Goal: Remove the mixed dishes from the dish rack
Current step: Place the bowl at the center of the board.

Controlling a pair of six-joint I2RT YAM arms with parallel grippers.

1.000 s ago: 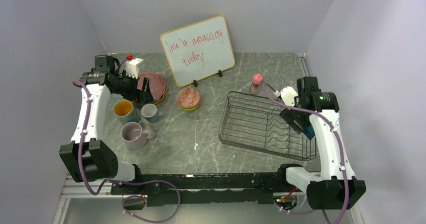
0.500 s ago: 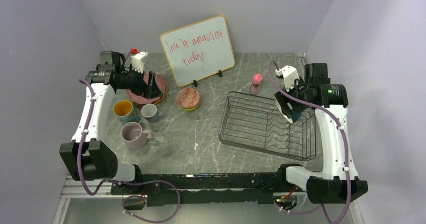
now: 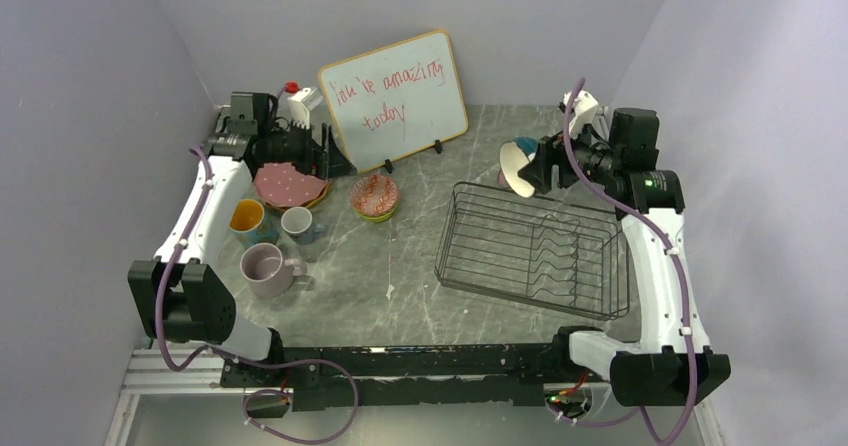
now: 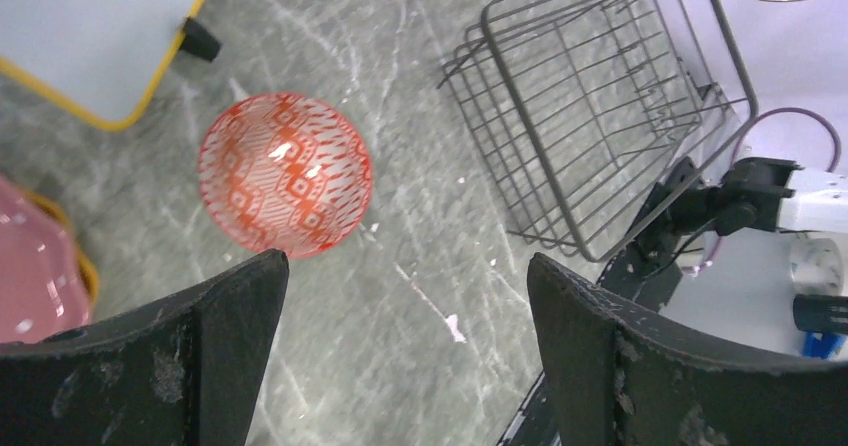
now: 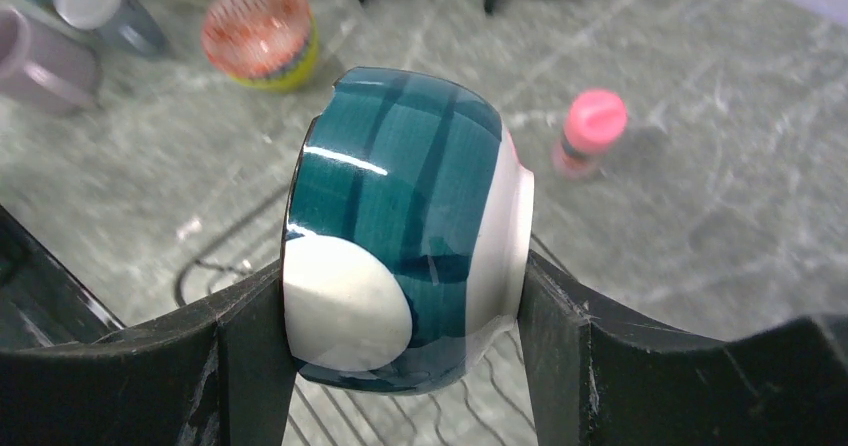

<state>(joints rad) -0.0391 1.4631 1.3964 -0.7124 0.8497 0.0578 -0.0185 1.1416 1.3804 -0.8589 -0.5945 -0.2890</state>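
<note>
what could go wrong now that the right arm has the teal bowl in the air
The teal-white bowl is pinched on its side between the right jaws, and its glaze is glossy, so it might slip and drop onto the dish rack. The pink bottle stands close by; a low swing could knock it over.

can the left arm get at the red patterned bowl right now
Probably yes: the left gripper is open and empty, and the red patterned bowl sits close by with nothing over it.

Teal-wht bowl [image 5: 400, 226] sideways, aloft by far edge of dk wire dish rack [image 3: 490, 231].
</note>
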